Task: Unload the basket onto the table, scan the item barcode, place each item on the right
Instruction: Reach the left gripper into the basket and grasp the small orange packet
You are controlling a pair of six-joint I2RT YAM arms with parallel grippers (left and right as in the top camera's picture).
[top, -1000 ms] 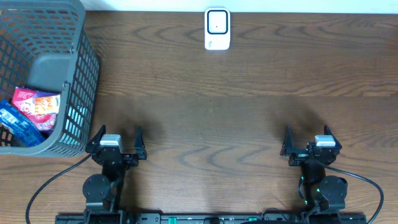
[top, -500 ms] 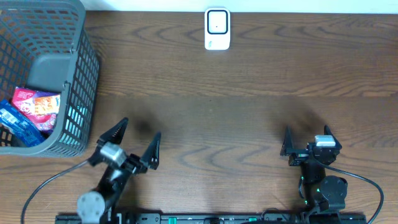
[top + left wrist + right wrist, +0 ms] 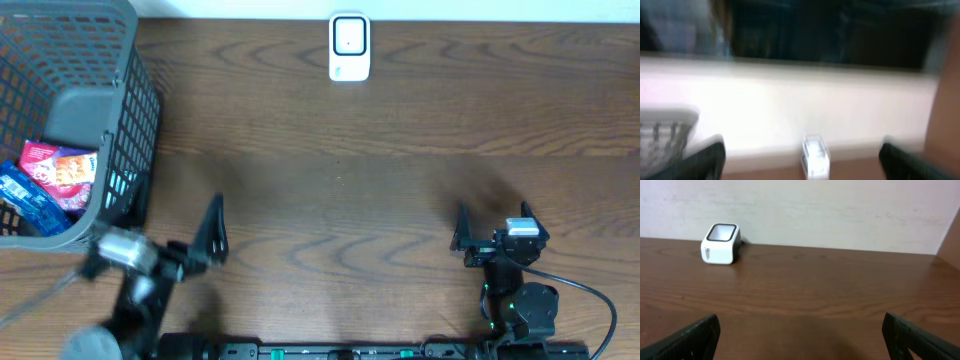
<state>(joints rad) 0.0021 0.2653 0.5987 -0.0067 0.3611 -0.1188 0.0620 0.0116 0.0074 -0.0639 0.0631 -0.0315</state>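
Note:
The white barcode scanner (image 3: 349, 46) stands at the table's far edge, also seen as a white scanner (image 3: 720, 244) in the right wrist view and a blurred scanner (image 3: 815, 156) in the left wrist view. The items lie in the grey basket (image 3: 128, 130) at the left: a red and pink packet (image 3: 58, 168) and a blue packet (image 3: 25, 198). My left gripper (image 3: 155, 245) is blurred by motion just beside the basket's near corner, open and holding nothing. My right gripper (image 3: 493, 225) stands open and empty near the front right, its dark fingers (image 3: 690, 340) wide apart over bare wood.
The brown wooden table (image 3: 380, 180) runs between the two arms. A pale wall (image 3: 815, 210) rises behind the scanner. The basket's rim (image 3: 665, 120) shows at the left of the left wrist view.
My left arm has lifted and swung left toward the basket, turning as it goes. Its jaws stay open. The right arm has not moved.

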